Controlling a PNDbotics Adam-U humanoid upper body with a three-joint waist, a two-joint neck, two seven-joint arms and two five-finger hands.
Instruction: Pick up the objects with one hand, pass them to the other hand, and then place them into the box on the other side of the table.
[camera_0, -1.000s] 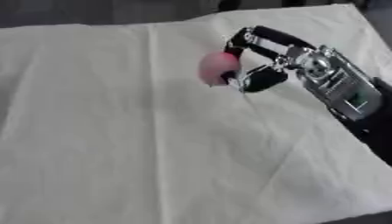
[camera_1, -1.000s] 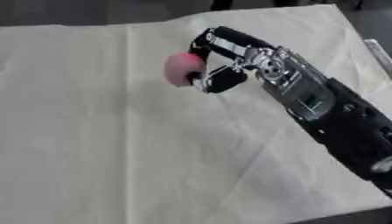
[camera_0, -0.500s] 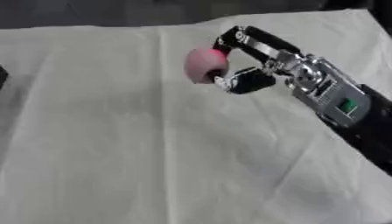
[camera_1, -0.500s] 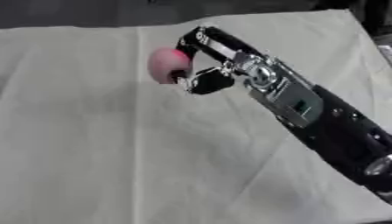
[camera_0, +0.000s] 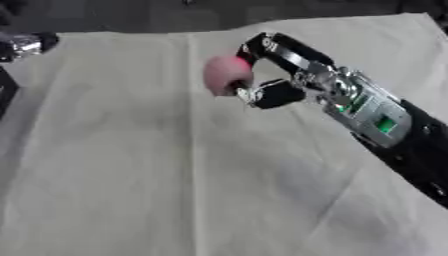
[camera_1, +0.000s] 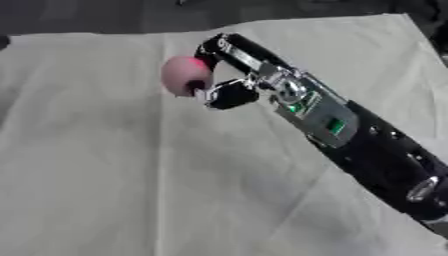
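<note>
Here, right hand (camera_0: 293, 82), fingers (camera_0: 271, 45) curled round pink ball (camera_0: 227, 74), above white cloth (camera_0: 131, 175)

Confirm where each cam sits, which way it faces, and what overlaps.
Left eye view: in the head, looking down at the cream cloth-covered table; right arm enters from lower right, right hand pinching a pink rounded object.
Right eye view: same head, offset slightly; same scene sits further left in frame, more forearm shows.
Shared: hand, pink object, cloth. Left hand just shows at the top-left edge of the left eye view.
</note>
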